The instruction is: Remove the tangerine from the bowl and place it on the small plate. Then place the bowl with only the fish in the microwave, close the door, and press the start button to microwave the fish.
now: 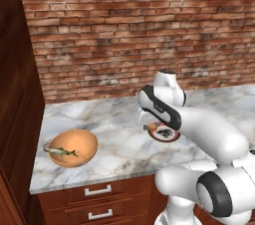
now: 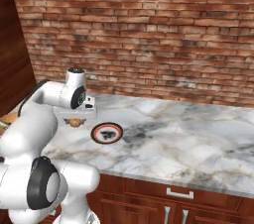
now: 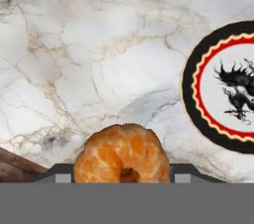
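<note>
1. The end effector hangs above the table, its jaws partly apart and closed on the tangerine, which sits between the two dark fingertips in the hand view.
2. In the right base view the tangerine is held clear of the surface, just beside the small plate and not over it.
3. The small plate lies flat on the table, its black ring, red band and white centre with a dark figure showing; nothing rests on it.
4. The bowl stands well apart from the plate, near the table's front left corner, with the fish lying across its inside.
5. The table is white marble with grey and brown veins; under its front edge are brown wooden drawers with silver handles.
6. A red brick wall runs along the back edge, and a dark wooden cabinet stands at the left end.
</note>
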Available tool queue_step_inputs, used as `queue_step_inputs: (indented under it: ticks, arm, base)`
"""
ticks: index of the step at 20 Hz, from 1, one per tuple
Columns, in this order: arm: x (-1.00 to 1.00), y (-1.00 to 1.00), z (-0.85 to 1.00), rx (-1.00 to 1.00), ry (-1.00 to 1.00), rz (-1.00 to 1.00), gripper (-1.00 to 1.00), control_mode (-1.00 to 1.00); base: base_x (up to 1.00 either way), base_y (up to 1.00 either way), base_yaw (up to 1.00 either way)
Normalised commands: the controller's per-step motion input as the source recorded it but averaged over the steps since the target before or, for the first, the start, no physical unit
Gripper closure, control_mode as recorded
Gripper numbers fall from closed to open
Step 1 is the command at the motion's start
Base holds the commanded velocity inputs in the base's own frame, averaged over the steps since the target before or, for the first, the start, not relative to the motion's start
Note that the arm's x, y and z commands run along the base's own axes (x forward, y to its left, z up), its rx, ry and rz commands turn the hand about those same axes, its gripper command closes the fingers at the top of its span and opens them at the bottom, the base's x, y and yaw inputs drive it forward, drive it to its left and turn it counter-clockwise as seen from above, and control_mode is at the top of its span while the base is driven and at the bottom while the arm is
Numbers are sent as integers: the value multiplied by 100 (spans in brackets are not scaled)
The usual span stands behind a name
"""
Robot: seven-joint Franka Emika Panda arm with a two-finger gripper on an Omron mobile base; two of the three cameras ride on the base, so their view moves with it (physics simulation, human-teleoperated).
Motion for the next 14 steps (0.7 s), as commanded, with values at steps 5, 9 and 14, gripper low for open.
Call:
queue_step_inputs:
  ticks: [5, 9, 14]
  arm:
    - [29, -75, -29, 9, 9, -2, 100, -100]
    - [29, -45, -49, 2, 6, 0, 100, -100]
    - [36, -22, -48, 0, 0, 0, 100, -100]
  base:
    - [0, 0, 0]
    - [0, 0, 0]
    - [0, 0, 0]
